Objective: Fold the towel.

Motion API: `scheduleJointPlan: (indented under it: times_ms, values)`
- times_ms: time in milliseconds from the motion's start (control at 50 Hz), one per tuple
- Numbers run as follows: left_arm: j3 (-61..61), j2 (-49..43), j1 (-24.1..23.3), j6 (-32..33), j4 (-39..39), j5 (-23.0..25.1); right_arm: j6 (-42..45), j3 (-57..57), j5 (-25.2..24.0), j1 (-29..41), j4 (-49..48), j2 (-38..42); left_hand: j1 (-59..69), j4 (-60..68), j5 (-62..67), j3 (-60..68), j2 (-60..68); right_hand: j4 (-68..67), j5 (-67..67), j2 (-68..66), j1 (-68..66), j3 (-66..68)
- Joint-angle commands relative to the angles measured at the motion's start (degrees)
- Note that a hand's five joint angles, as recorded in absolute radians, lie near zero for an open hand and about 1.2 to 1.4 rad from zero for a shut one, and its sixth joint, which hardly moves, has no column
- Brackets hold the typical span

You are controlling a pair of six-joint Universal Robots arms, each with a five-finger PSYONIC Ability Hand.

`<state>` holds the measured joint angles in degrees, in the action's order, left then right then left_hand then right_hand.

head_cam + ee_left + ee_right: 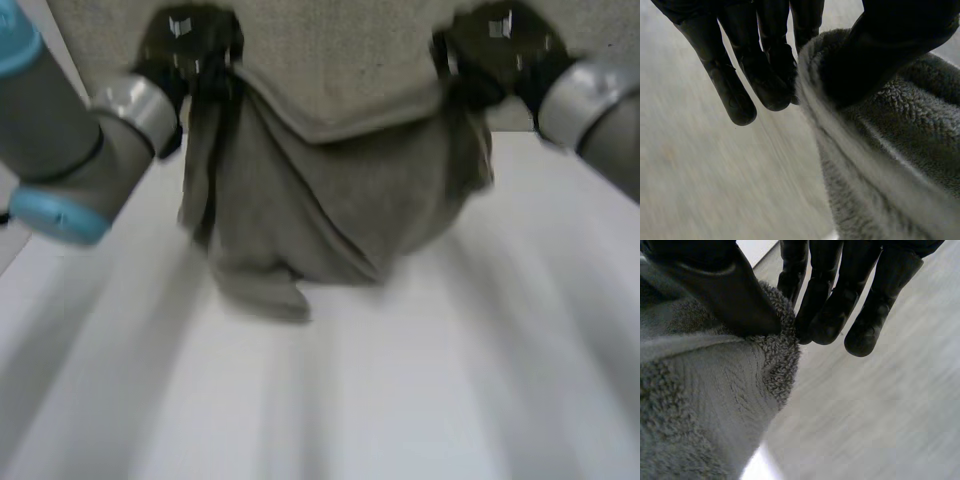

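A grey towel [330, 190] hangs between my two hands above the white table [420, 400], sagging in the middle with its lowest folds near the tabletop. My left hand [195, 55] holds the towel's left upper corner. In the left wrist view the thumb presses the fleecy towel edge [880, 150] against the fingers [765, 75]. My right hand [490, 55] holds the right upper corner. The right wrist view has the towel's edge [775, 350] pinched between the thumb and the fingers [830, 310]. Both hands are shut on the towel.
A grey wall stands at the far side of the table between the arms. The left arm [70, 150] and right arm [600, 110] reach in from the sides. White table runs in front of the hanging towel.
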<state>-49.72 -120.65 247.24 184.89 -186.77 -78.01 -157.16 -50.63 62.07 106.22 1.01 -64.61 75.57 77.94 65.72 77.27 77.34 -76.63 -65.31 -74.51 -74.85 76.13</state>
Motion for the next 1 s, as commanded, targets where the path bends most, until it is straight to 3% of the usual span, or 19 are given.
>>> scheduleJointPlan:
  times_ms: [20, 140, 200, 240, 380, 540, 660, 700, 740, 800, 840, 1000]
  values:
    - [21.14, 0.06, -0.18, 2.14, -2.89, -0.39, -2.09, 9.59, 1.3, 0.57, -16.7, -0.59, 4.43, 2.06, 4.28, 2.73, 2.66, -3.37, -4.69, -5.49, -5.15, 3.87]
    - [16.32, 2.7, 1.14, 2.14, -2.81, -0.04, -6.15, 3.17, -0.73, -0.05, -21.49, -4.47, 4.43, 2.06, 4.28, 2.73, 2.66, -3.37, -4.69, -5.49, -5.15, 3.87]
    - [5.33, 4.9, 3.42, 2.14, -2.37, 0.84, -7.9, -3.25, -4.51, -0.05, -21.57, -6.49, 4.43, 2.06, 4.28, 2.73, 2.66, -3.37, -4.69, -5.49, -5.15, 3.87]
    - [-7.79, 7.61, 5.0, 2.49, -3.16, 3.9, -7.82, -10.15, -9.75, -0.22, -20.96, -8.16, 4.43, 2.06, 4.28, 2.73, 2.66, -3.37, -4.69, -5.49, -5.15, 3.87]
    - [-28.55, 10.43, 6.06, 4.95, -3.25, 11.37, -5.11, -24.92, -17.5, -4.35, -17.63, -10.18, 4.43, 2.06, 4.28, 2.73, 2.66, -3.37, -4.69, -5.49, -5.15, 3.87]
    - [-44.94, 6.83, 5.8, 16.29, -7.12, 11.91, 10.38, -38.31, -16.9, -5.06, -8.65, -8.43, 4.43, 2.06, 4.28, 2.73, 2.66, -3.37, -4.69, -5.49, -5.15, 3.87]
    - [-47.58, 1.31, 5.27, 21.83, -11.86, 11.3, 20.82, -44.89, -10.24, -5.93, -2.16, -6.59, 4.43, 2.06, 4.28, 2.73, 2.66, -3.37, -4.69, -5.49, -5.15, 3.87]
    - [-47.32, 0.06, 5.27, 21.83, -12.48, 11.3, 21.45, -46.05, -8.99, -5.94, -1.8, -6.49, 4.43, 2.06, 4.28, 2.73, 2.66, -3.37, -4.69, -5.49, -5.15, 3.87]
    - [-46.97, -1.42, 5.27, 21.92, -13.53, 10.95, 21.28, -47.27, -8.02, -6.03, -1.8, -6.49, -8.75, -11.12, -8.9, -10.45, -10.52, -3.37, -4.69, -5.49, -5.15, 3.87]
    - [-46.7, -1.96, 5.27, 21.92, -14.24, 10.07, 21.01, -47.54, -8.11, -6.03, -1.89, -6.58, -16.91, -19.28, -17.06, -18.61, -18.68, -3.37, -4.69, -5.49, -5.15, 3.87]
    - [-46.52, -2.92, 5.36, 21.92, -15.99, 6.84, 20.31, -47.72, -8.02, -6.2, -1.97, -6.58, -30.49, -32.87, -30.64, -32.2, -32.26, -3.37, -4.69, -5.49, -5.15, 3.87]
    - [-47.32, -3.71, 5.44, 21.92, -21.0, -1.79, 16.8, -47.28, -8.02, -7.42, -1.89, -6.58, -32.21, -34.59, -32.36, -33.92, -33.98, -3.37, -4.69, -5.49, -5.15, 3.87]
